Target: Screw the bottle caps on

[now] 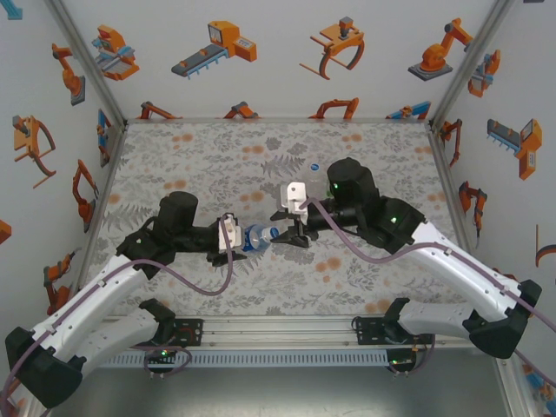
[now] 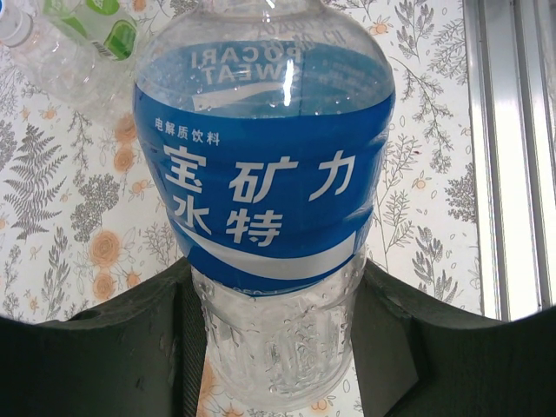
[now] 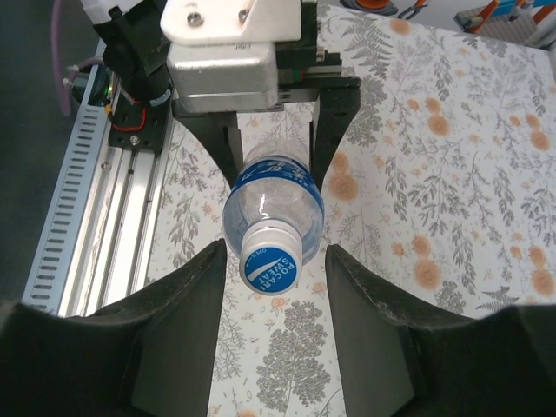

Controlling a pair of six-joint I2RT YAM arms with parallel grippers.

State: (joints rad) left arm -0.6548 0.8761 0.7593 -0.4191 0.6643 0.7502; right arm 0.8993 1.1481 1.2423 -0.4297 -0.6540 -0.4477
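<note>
**While the left jaws hold the bottle, the cap's seating is the worry**

Clamped on the ribbed lower body of the blue-labelled bottle (image 2: 261, 191), the left jaws hold it lying level, its neck pointing at the right jaws. The cap (image 3: 270, 263) sits on that neck between the right jaws. These stand open, with a gap on either side, and touch nothing. Whether the cap is threaded or merely resting cannot be told.

Trouble would most likely start as the right jaws close. If one side meets the cap first, the neck gets pushed aside and the cap may tilt and cross-thread. Once turning begins, the thin clear wall could flex or spin in the left grip. Its glossy film label looks slippery, and droplets bead the plastic near the grip.

The cap is a small round piece with a whitish skirt and a blue printed top, so there is little to hold. Both sets of jaws are matte black wedges. A green-labelled bottle (image 2: 95, 22) and a colourless bottle (image 2: 48, 65) stand side by side on the leaf-and-flower patterned surface (image 1: 217, 156), well apart from the work.
</note>
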